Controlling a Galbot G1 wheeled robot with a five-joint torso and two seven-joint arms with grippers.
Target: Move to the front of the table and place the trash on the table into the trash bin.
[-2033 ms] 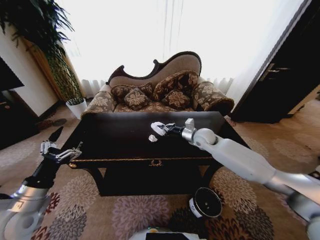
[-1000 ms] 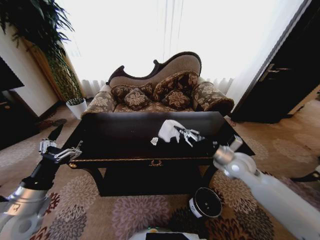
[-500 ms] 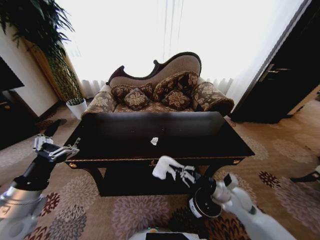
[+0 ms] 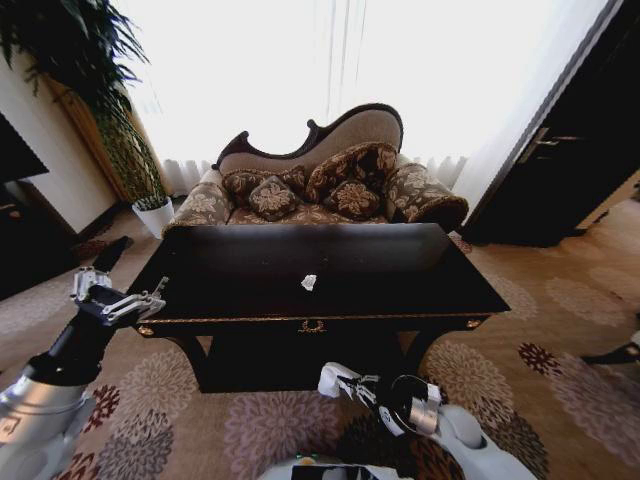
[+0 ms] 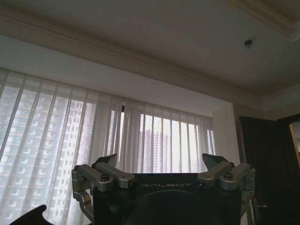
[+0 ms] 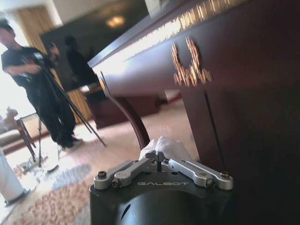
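The glossy dark table (image 4: 240, 300) stands straight ahead, its gold emblem (image 6: 190, 65) close in the right wrist view. One small white paper wad (image 4: 309, 282) lies near the middle of the top. My right gripper (image 4: 347, 386) hangs low in front of the table, below its front rail, shut on a larger crumpled white paper wad (image 4: 333, 379) (image 6: 165, 146). The trash bin is partly hidden behind my right wrist. My left gripper (image 4: 120, 300) is held up beside the table's left front corner, open and holding nothing, its fingers (image 5: 108, 161) pointing up toward the curtains.
A patterned sofa (image 4: 320, 185) sits behind the table under bright curtained windows. A white plant pot (image 4: 155, 212) and a tall plant stand at the back left. A dark door (image 4: 560, 170) lies to the right. Floral carpet (image 4: 270, 425) spreads in front of the table.
My right gripper has carried the white paper wad from above the table top forward over the front edge and down near the floor. The left arm has barely shifted.
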